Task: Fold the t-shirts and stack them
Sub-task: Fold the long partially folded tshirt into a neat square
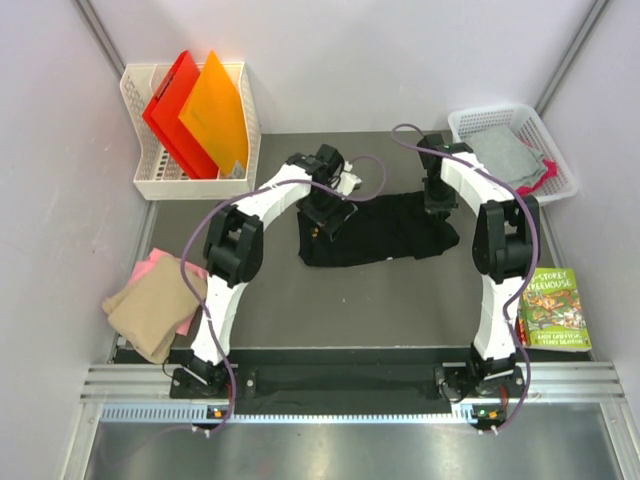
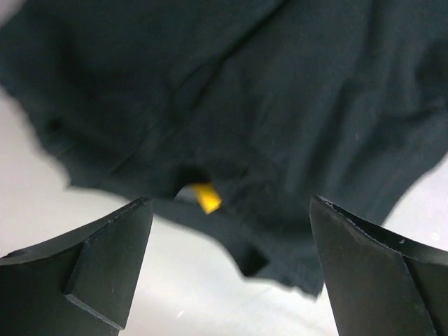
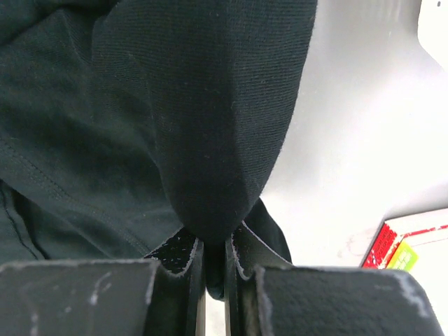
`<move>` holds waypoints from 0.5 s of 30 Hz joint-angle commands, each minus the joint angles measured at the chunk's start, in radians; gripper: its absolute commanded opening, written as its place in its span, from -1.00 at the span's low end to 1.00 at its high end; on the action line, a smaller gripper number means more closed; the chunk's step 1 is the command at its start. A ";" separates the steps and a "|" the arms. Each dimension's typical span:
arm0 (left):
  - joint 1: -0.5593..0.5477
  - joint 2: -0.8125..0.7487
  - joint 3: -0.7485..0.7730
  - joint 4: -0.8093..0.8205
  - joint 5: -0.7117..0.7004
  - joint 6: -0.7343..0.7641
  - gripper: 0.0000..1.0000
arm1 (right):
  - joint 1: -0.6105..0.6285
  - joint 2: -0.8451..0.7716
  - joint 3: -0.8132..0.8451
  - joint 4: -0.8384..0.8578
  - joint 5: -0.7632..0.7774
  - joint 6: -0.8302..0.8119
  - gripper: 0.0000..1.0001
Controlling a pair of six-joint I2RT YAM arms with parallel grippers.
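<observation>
A black t-shirt (image 1: 385,232) lies crumpled in the middle of the grey table. My left gripper (image 1: 326,216) hangs open over its left end. In the left wrist view the jaws of that gripper (image 2: 231,262) stand wide apart just above the cloth's edge (image 2: 245,91), where a small yellow tag (image 2: 206,197) shows. My right gripper (image 1: 438,205) is at the shirt's right end, and in the right wrist view this gripper (image 3: 213,252) is shut on a pinched fold of the black cloth (image 3: 210,105). A tan t-shirt (image 1: 150,308) lies folded on a pink one (image 1: 148,266) at the left.
A white rack (image 1: 150,185) at the back left holds a red folder (image 1: 172,110) and an orange folder (image 1: 215,110). A white basket (image 1: 470,122) at the back right holds grey and pink cloth. A picture book (image 1: 555,308) lies at the right edge.
</observation>
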 commanded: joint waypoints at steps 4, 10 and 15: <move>-0.011 0.048 -0.059 0.101 -0.024 -0.037 0.98 | -0.028 -0.002 -0.008 0.043 -0.004 -0.008 -1.00; -0.022 -0.006 -0.226 0.106 -0.108 0.026 0.98 | -0.042 0.001 -0.020 0.041 -0.012 -0.017 -1.00; -0.024 -0.158 -0.442 0.063 -0.105 0.105 0.98 | -0.040 -0.042 -0.103 0.044 -0.019 -0.020 -1.00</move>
